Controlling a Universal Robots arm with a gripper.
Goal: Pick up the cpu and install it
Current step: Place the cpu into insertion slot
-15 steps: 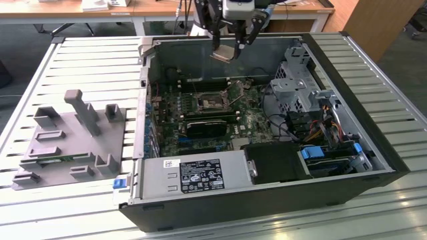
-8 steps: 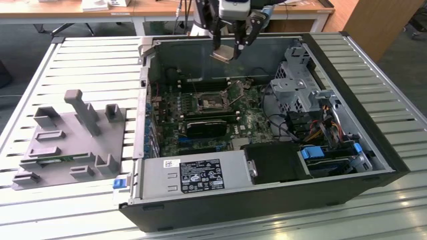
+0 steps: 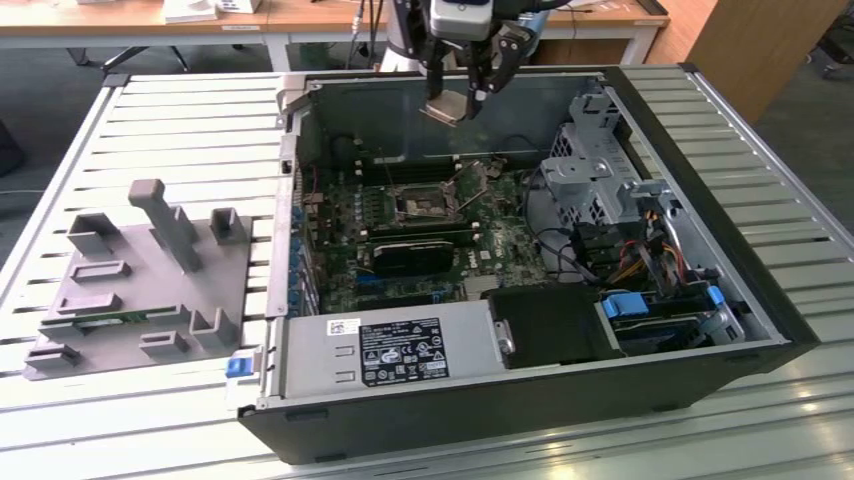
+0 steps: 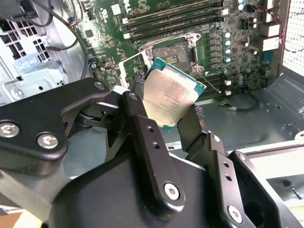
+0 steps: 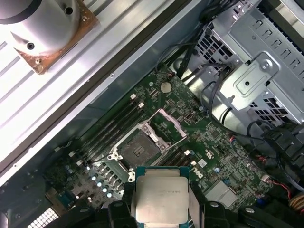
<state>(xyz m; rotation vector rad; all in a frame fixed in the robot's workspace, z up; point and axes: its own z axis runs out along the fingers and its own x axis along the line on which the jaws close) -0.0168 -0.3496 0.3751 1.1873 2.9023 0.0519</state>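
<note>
Clamping the cpu [image 4: 174, 97] by two opposite edges, the gripper [image 3: 462, 97] holds it between its fingers, well above the open socket [image 5: 140, 149] beneath; light, stiff and slick-topped, it likely has a fragile underside, so edge-holding suits

The pincer [image 4: 167, 105] clamps the cpu [image 4: 175, 95] by two opposite edges between its black fingers [image 4: 142, 128], the chip tilted with its silver top to the camera. At twelve o'clock from the chip lies the motherboard's open socket [image 4: 173, 53], with the memory slots [image 4: 175, 23] beyond. A grey drive cage [image 4: 28, 52] stands at ten o'clock.
</note>
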